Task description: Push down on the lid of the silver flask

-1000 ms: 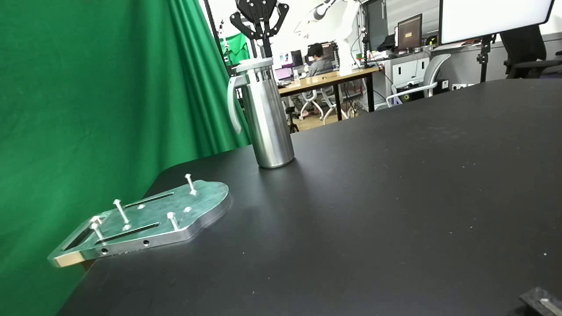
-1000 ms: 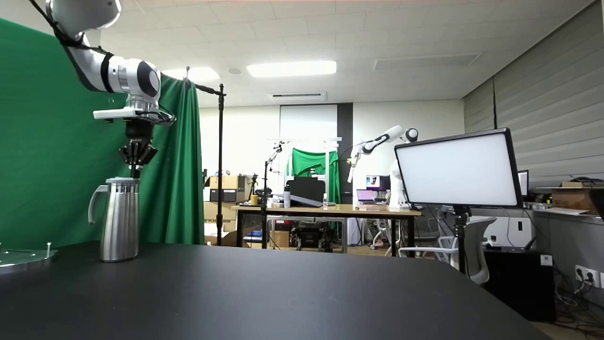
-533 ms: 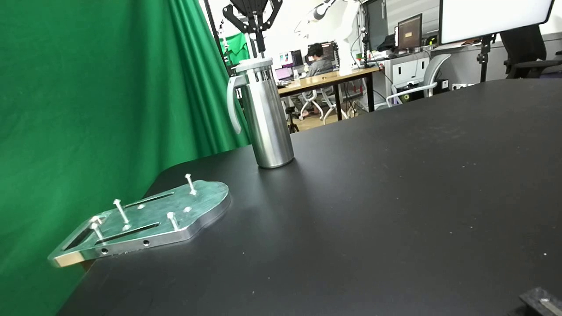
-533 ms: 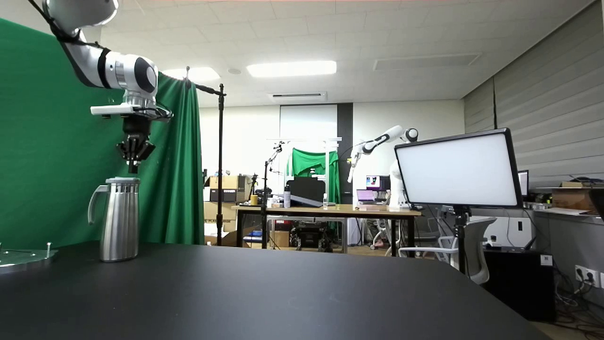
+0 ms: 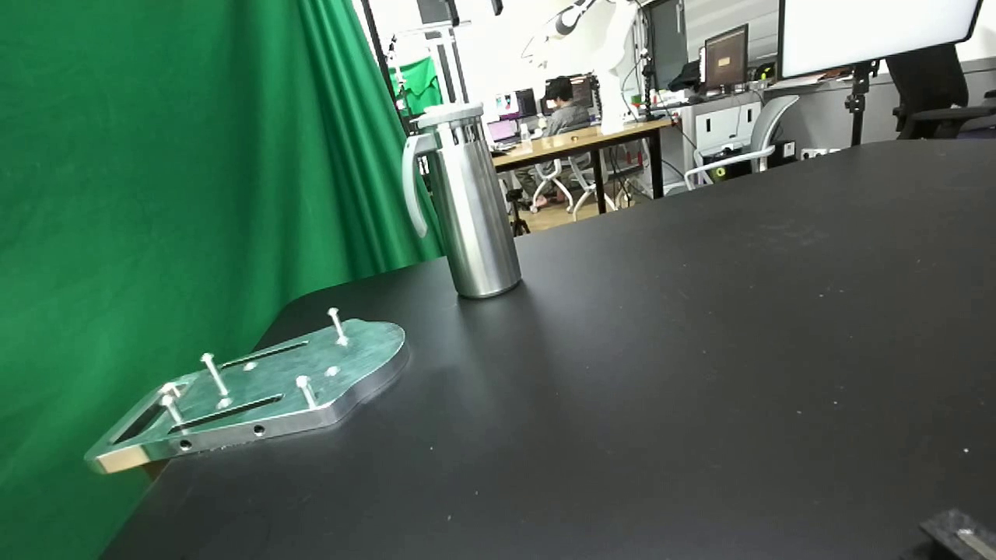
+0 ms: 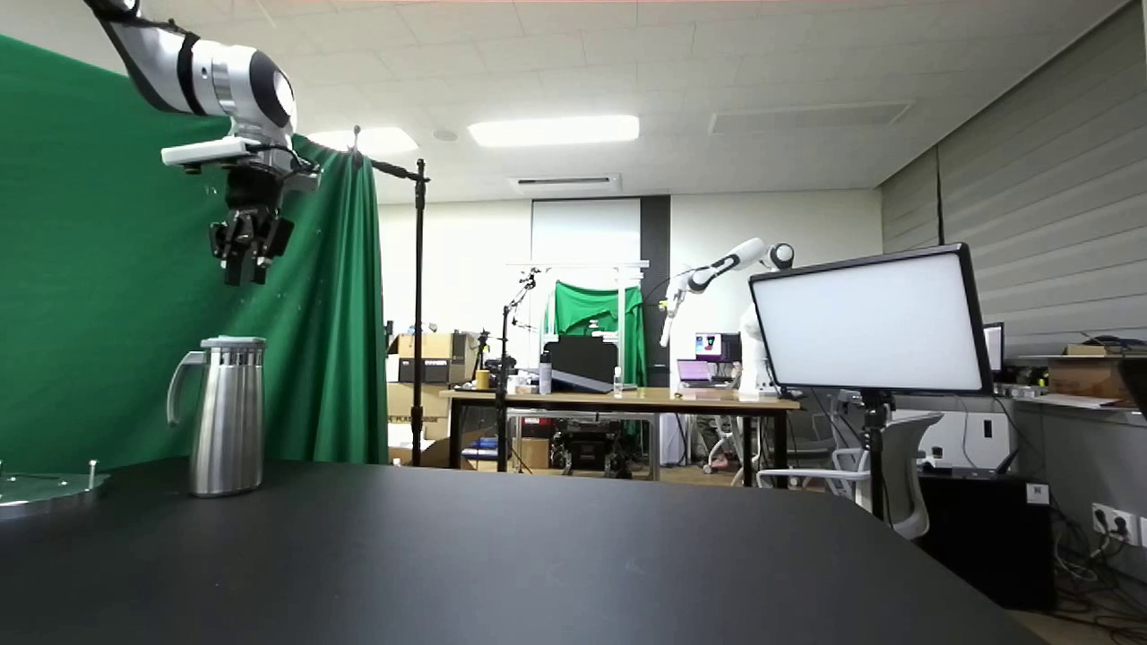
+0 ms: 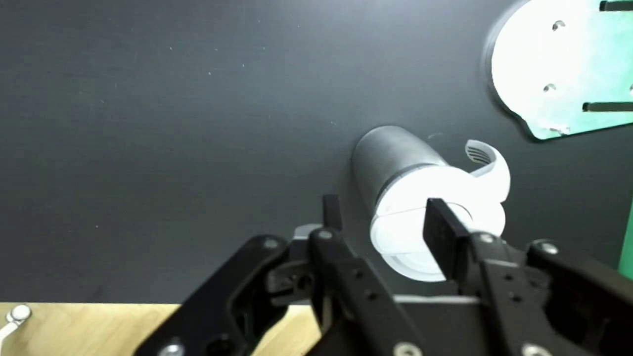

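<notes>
Clearly, the nearest neighbour on the matte black table (image 5: 622, 389) is a long green-topped metal plate (image 5: 366, 350) with upright silver bolts (image 5: 214, 375), lying on the handle side of the tall silver metal flask (image 6: 228, 421) and apart from it. A hanging green cloth curtain (image 5: 194, 155) runs along one side of the table, behind flask and plate, while a small black block (image 5: 961, 537), cut by the frame, shows in the bottom corner of an exterior view. Farther off are a white rectangular light panel (image 6: 865, 322) in a black frame, a grey-white chair (image 6: 905, 484) and a wooden-topped desk (image 6: 582, 401) with a second white robot arm (image 6: 730, 261). Between the black two-fingered gripper (image 6: 247, 273) and the flask's flat whitish lid (image 6: 233, 342), an exterior view shows a gap, with the curtain behind it. The flask stands upright on the table, its curved pale handle (image 5: 412, 187) turned towards the plate. The jaws are well parted, a strip of table and a slice of the lid showing between them in the wrist view. The lid lies below them and off-centre: one fingertip (image 7: 442, 237) overlaps it there, the other only the table.
</notes>
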